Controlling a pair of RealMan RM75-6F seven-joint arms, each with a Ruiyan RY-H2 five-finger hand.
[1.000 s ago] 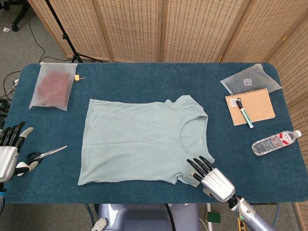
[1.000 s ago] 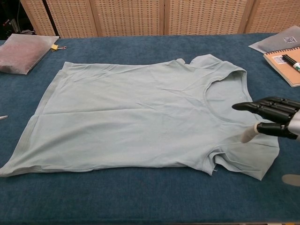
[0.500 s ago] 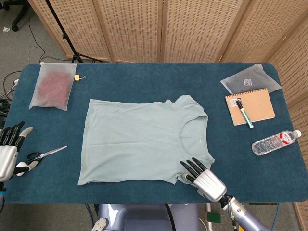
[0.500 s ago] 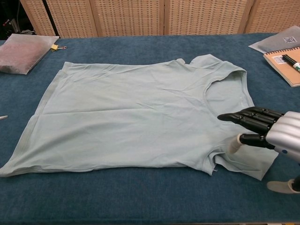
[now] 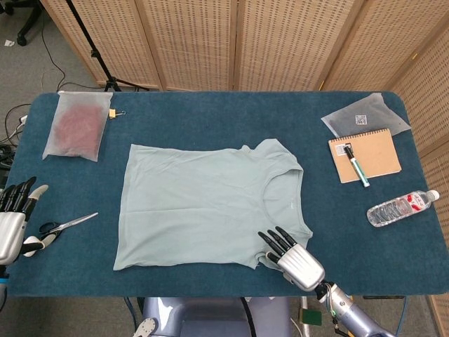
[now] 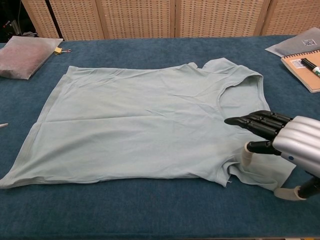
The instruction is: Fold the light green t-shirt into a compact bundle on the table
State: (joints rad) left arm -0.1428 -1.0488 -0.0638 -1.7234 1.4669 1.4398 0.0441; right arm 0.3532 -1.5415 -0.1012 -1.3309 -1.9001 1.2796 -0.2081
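The light green t-shirt point(image 5: 203, 203) point(image 6: 145, 125) lies spread flat on the blue table, neck toward the right, hem toward the left. My right hand point(image 5: 291, 256) point(image 6: 280, 137) hovers over the near sleeve of the shirt, fingers stretched out and apart, holding nothing. The thumb hangs down toward the sleeve cloth in the chest view; whether it touches is unclear. My left hand point(image 5: 14, 217) stays at the table's left edge with fingers spread, off the shirt and empty. It does not show in the chest view.
Scissors point(image 5: 63, 226) lie just right of the left hand. A plastic bag of red stuff point(image 5: 76, 126) point(image 6: 25, 55) sits back left. A notebook point(image 5: 365, 156) with a pen point(image 5: 356, 167), a clear pouch point(image 5: 365, 118) and a water bottle point(image 5: 401, 208) lie at the right.
My right hand has slid leftward and a little nearer, farther over the near sleeve toward the shirt's body. The left hand and the shirt have not moved.
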